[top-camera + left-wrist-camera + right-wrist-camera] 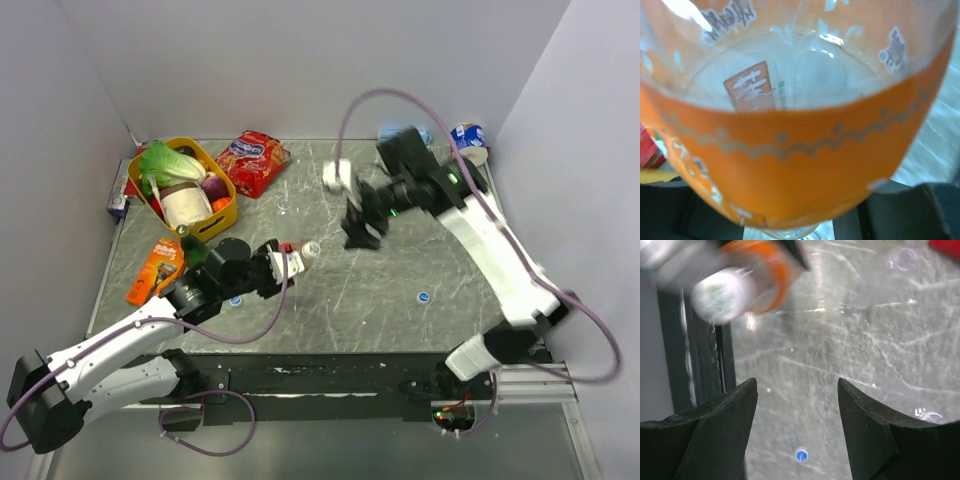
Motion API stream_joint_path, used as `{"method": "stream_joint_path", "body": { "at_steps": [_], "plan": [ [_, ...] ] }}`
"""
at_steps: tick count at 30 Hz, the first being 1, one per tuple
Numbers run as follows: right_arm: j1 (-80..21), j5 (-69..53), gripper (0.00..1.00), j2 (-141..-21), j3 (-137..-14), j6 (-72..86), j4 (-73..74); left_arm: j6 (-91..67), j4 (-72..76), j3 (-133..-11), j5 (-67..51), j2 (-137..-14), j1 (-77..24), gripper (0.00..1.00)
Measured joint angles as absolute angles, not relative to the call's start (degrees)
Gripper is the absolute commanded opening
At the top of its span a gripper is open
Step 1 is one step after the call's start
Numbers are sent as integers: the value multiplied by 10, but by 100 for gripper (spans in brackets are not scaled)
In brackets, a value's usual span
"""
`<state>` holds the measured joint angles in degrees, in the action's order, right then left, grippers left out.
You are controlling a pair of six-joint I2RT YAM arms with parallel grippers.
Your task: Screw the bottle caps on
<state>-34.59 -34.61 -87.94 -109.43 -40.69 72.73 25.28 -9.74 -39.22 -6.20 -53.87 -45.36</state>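
Note:
A small bottle [292,262] of orange drink with an orange label lies tilted in my left gripper [283,266], which is shut on its body. The label fills the left wrist view [800,165]. A whitish cap [311,249] sits on the bottle's neck, and it shows at the upper left of the right wrist view [717,295]. My right gripper [360,228] hangs open to the right of that cap, apart from it, with nothing between its fingers [747,405]. Two blue caps [424,296] [235,300] lie on the table. A clear bottle [890,270] lies further off.
A yellow basket [228,213] of vegetables stands at the back left, with a red snack packet [255,160] beside it. An orange packet [155,268] lies at the left edge. A blue-and-white round thing [467,134] sits at the back right. A black rail [330,375] runs along the near edge.

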Motion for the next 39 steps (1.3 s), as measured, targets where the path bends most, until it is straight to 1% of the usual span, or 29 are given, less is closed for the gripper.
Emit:
{"method": "stream_joint_path", "body": {
  "at_steps": [2, 4, 6, 8, 11, 15, 21, 22, 24, 25, 27, 29, 30, 33, 34, 35, 36, 39],
  "plan": [
    [-370, -350, 72, -811, -1032, -457, 715, 281, -126, -395, -121, -538, -448, 1],
    [-421, -349, 72, -742, -977, -519, 691, 302, -161, -407, -166, -551, -444, 1],
    [-476, -342, 72, -691, -931, -580, 666, 322, -193, -434, -201, -574, -442, 1],
    [-509, -336, 72, -662, -899, -625, 650, 340, -218, -461, -226, -598, -439, 1],
    [-533, -319, 70, -646, -866, -683, 625, 365, -237, -486, -251, -618, -437, 1],
    [-551, -295, 68, -665, -853, -726, 594, 380, -257, -496, -268, -627, -436, 1],
    [-554, -285, 60, -672, -851, -746, 570, 399, -277, -510, -284, -646, -434, 1],
    [-554, -285, 56, -672, -851, -748, 569, 401, -278, -513, -286, -646, -434, 1],
    [-554, -285, 53, -674, -851, -751, 570, 407, -277, -515, -287, -646, -434, 1],
    [-554, -285, 49, -676, -852, -751, 571, 410, -277, -516, -287, -646, -434, 1],
    [-554, -284, 44, -680, -852, -753, 573, 414, -277, -517, -287, -646, -434, 1],
    [-554, -283, 35, -686, -854, -754, 577, 415, -277, -517, -287, -646, -434, 1],
    [-554, -281, 29, -691, -858, -752, 578, 415, -278, -517, -285, -646, -434, 1],
    [-554, -271, 22, -705, -875, -729, 584, 411, -271, -516, -275, -646, -433, 1],
    [-554, -265, 17, -711, -883, -716, 587, 405, -260, -513, -267, -645, -433, 1],
    [-553, -256, 16, -721, -895, -697, 589, 395, -243, -506, -253, -642, -433, 1],
    [-551, -246, 10, -734, -909, -672, 592, 381, -224, -499, -233, -638, -435, 1],
    [-537, -211, 4, -790, -977, -575, 613, 328, -170, -479, -152, -626, -441, 1]
  ]
}}
